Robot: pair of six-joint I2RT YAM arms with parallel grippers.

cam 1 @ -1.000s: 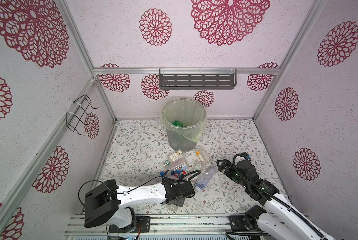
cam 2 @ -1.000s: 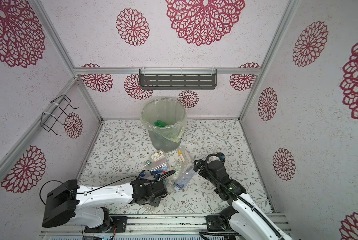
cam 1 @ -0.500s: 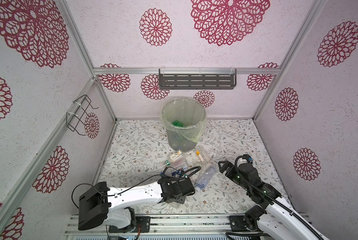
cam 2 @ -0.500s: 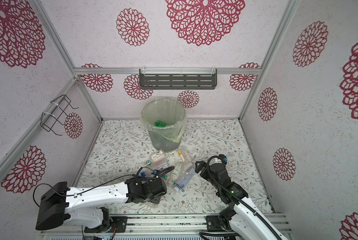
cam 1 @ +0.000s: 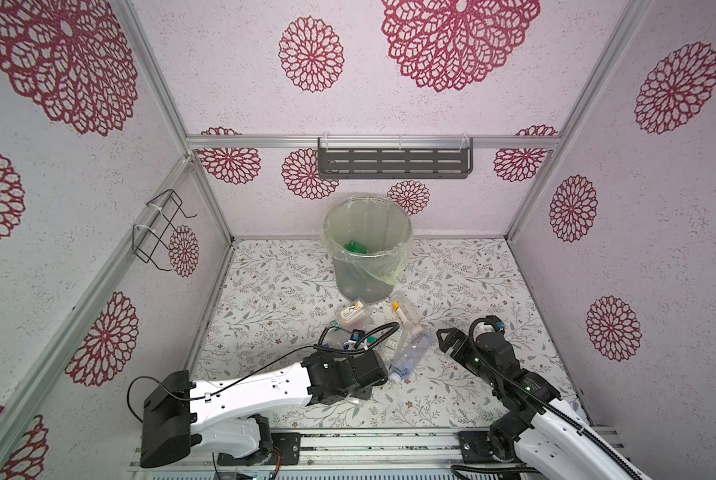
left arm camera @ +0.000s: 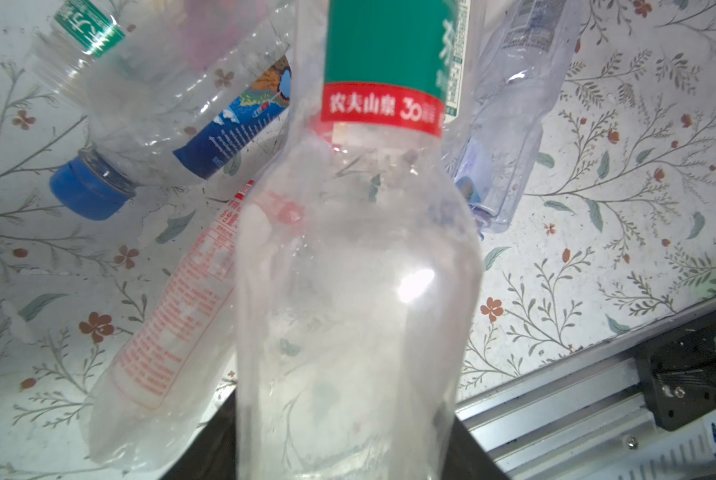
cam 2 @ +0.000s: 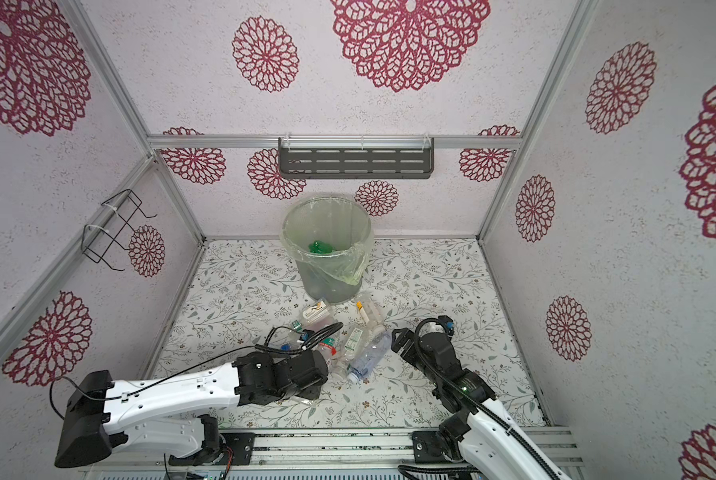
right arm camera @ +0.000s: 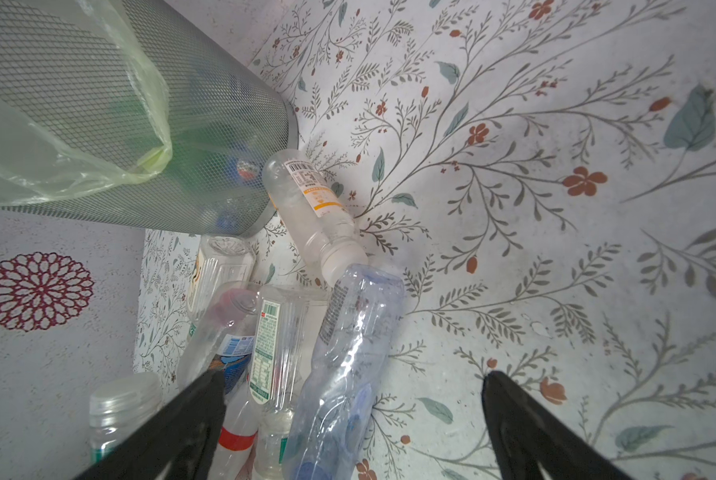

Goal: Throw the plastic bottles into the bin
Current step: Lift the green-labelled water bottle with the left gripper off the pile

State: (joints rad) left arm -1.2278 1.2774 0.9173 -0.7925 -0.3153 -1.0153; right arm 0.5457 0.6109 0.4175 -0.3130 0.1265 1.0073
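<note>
The bin [cam 1: 366,270] [cam 2: 327,274] stands at the back middle of the floor, with a green bottle [cam 1: 358,248] inside. Several plastic bottles lie piled in front of it, among them a crushed bluish bottle [cam 1: 408,353] [right arm camera: 348,332] and a white-capped bottle [right arm camera: 310,208]. My left gripper [left arm camera: 348,449] is tightening on a clear bottle with a green and red label [left arm camera: 356,291], at the pile's near edge [cam 1: 354,401]. My right gripper [cam 1: 452,345] [right arm camera: 352,376] hangs open just right of the pile, beside the bluish bottle.
A dark slotted shelf [cam 1: 393,163] hangs on the back wall and a black wire rack [cam 1: 159,228] on the left wall. An aluminium rail [cam 1: 389,440] runs along the front edge. A blue-capped bottle [left arm camera: 173,124] lies beside the held one.
My left arm has risen a little while its jaws narrowed on the bottle. The right gripper has stayed open and barely shifted.
</note>
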